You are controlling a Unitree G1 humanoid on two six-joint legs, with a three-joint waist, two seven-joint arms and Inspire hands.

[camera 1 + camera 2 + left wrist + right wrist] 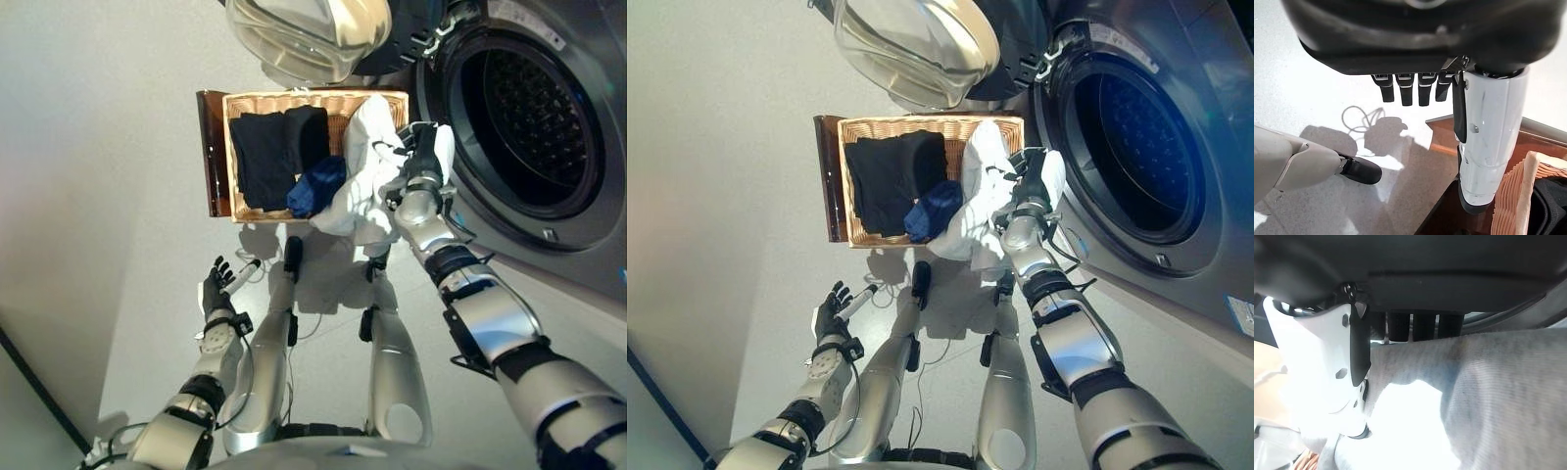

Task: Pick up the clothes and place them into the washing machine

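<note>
A wicker basket (294, 97) stands on a brown stand in front of the washing machine's open drum (534, 127). It holds dark clothes (274, 147) and a blue garment (315, 184). A white garment (358, 186) hangs over the basket's right side, lifted by my right hand (421, 162), which is shut on its upper part next to the drum's rim. In the right wrist view the pale cloth (1498, 396) drapes across the curled fingers beside the white-covered thumb (1327, 367). My left hand (217, 289) hangs low at the lower left, open and holding nothing, its fingers (1405, 90) straight.
The machine's glass door (304, 34) is swung open above the basket's far edge. The brown stand juts out at the basket's left side. Pale floor spreads to the left of the basket.
</note>
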